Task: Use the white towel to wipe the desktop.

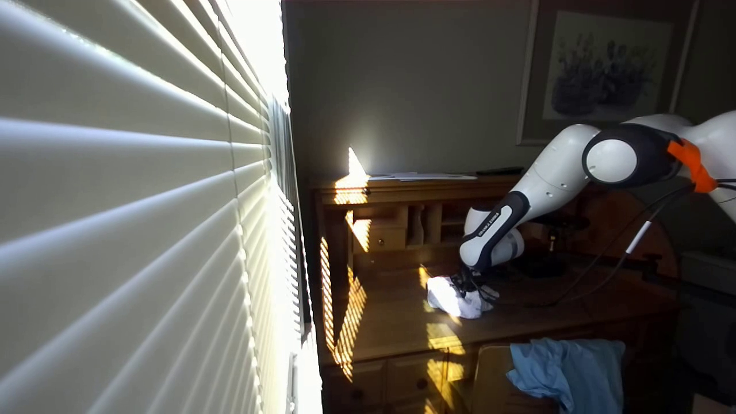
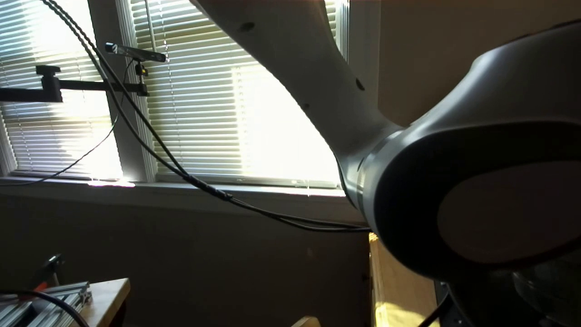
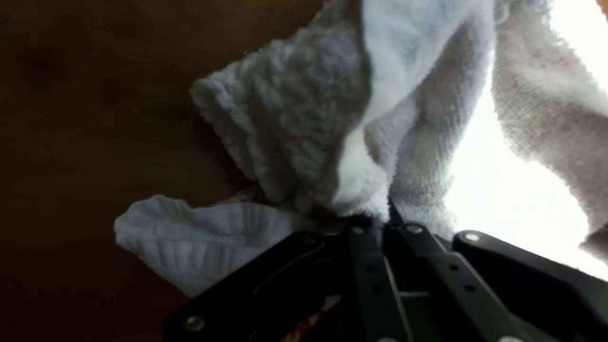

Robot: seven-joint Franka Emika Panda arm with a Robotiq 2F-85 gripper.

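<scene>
Close together, 2 black fingers [image 3: 365,280] of the gripper [image 3: 384,225] were clamped at their tips on a bunched fold of the white towel [image 1: 451,299]. The towel rested on the desk [image 1: 391,322] in a loose heap, about midway between the front edge and the back edge, where pigeonholes [image 1: 422,224] stood, and it lay nearer the edge beside the blinds [image 1: 144,230] than the opposite edge. (A ruffled white flap [image 3: 190,242] poked out beside the fingers in the wrist view; whether it belonged to the same towel, I could not tell.) In an exterior view the arm [image 2: 349,113] took up much of the sight, and no towel showed.

I took the step in hand to be the wiping itself, or its very start: the towel was held and down on the wood, though whether it was sliding could not be told.

The next move, I judged, called for keeping that pinch and sweeping low toward the front corner by the blinds, pressing lightly so the folds bore on the desk. Bunched like that, the towel would likely clean a narrow strip per pass, so overlapping strokes along the front edge seemed wanted. Toward the back edge, a dark stand [image 1: 535,265] asked for a wide berth.
</scene>
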